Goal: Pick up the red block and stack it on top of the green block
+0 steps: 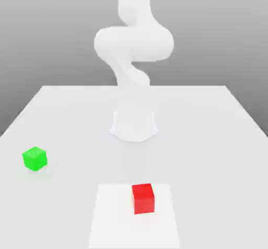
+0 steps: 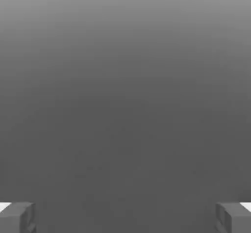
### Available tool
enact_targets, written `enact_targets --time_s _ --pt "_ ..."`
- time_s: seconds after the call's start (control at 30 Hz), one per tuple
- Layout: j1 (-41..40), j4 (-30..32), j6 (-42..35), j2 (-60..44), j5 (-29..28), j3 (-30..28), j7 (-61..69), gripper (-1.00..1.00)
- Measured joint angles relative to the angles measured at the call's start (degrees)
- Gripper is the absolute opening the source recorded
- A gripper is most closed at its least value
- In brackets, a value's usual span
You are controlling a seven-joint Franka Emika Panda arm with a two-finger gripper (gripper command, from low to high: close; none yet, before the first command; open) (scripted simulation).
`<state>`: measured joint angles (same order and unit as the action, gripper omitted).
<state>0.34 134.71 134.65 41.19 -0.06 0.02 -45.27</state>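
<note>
The gripper (image 2: 125,217) is standing spread wide in the hand view, its two grey fingertips (image 2: 17,217) sitting at opposite edges of the picture with nothing between them but a plain grey, shaded backdrop; each fingertip is being cut off by the frame, so only the blocky ends are showing. In the exterior view the white arm (image 1: 133,43) is rising from its round base (image 1: 133,126) on the table and curling upward, its upper part running out past the top of the picture, and its pale body is blending into the pale surface so that the base's outline is hard to make out. The red block (image 1: 143,198) is sitting on the table in front of the base, resting on a slightly lighter rectangular patch (image 1: 112,216) that is running off the lower edge of the picture. The green block (image 1: 35,158) is lying well apart from the red one, toward the exterior view's left, flat on the bare surface. The table (image 1: 209,138) is a plain white top, matte and unmarked, narrowing toward the back, and behind it a featureless grey background is fading from lighter to darker.
</note>
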Motion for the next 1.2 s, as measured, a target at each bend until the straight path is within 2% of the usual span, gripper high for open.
enact_targets --time_s 0.6,0.83,0.87,1.07,1.2 --pt "2.46 23.07 23.27 -38.34 0.09 0.39 5.01 0.00" --pt "2.64 23.22 34.98 -52.88 -0.23 0.26 5.15 0.00" --pt "2.68 22.99 36.40 -54.53 -0.27 0.21 5.12 -1.00" --pt "2.65 22.87 37.10 -55.35 -0.47 0.24 4.95 -1.00" --pt "2.49 23.68 32.33 -49.79 -0.40 0.41 4.98 -1.00"
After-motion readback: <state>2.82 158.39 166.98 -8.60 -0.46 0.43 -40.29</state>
